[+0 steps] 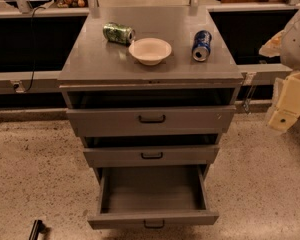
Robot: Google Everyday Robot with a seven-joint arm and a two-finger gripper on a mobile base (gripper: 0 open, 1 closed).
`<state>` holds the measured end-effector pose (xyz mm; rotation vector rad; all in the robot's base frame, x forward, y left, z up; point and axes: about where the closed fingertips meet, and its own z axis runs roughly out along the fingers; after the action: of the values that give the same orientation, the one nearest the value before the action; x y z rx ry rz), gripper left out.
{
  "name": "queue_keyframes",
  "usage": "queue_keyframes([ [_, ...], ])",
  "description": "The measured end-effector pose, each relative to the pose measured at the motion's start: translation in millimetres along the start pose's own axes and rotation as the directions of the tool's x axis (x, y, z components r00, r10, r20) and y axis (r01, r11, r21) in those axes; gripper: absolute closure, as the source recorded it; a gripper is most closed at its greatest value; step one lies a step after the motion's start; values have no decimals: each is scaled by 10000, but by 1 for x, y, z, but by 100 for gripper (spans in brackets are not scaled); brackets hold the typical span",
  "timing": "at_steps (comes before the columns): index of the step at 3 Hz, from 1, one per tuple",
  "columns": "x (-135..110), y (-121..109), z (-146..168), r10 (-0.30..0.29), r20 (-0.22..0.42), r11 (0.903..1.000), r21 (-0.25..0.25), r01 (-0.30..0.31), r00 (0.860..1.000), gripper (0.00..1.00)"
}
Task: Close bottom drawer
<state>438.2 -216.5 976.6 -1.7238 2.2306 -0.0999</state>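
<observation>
I see the bottom drawer (152, 217) pulled far out below the front edge of the tabletop (90, 59), its grey inside bare and its front panel the part of the cabinet nearest the camera. The two drawers above it stick out only a little. The gripper (289, 104) hangs off to the right, just past the front right corner of the tabletop and well above that edge. I cannot tell whether it is open or closed, and I see nothing in it.

What matters for me is the offset: the drawer front lies down and to the left of the gripper, and nearer the camera. The panel runs left to right, parallel to the tabletop's front edge, with the small black handle (154, 224) at its middle. I judge I must come around in front of that panel, then push straight back under the tabletop.
</observation>
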Motion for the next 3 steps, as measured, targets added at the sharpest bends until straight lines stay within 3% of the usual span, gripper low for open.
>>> queue_keyframes([
  [2,6,-5,14,188,-106,9996,-198,-190,9998,0],
  [3,28,-11,66,689,-126,9946,-770,-697,9975,0],
])
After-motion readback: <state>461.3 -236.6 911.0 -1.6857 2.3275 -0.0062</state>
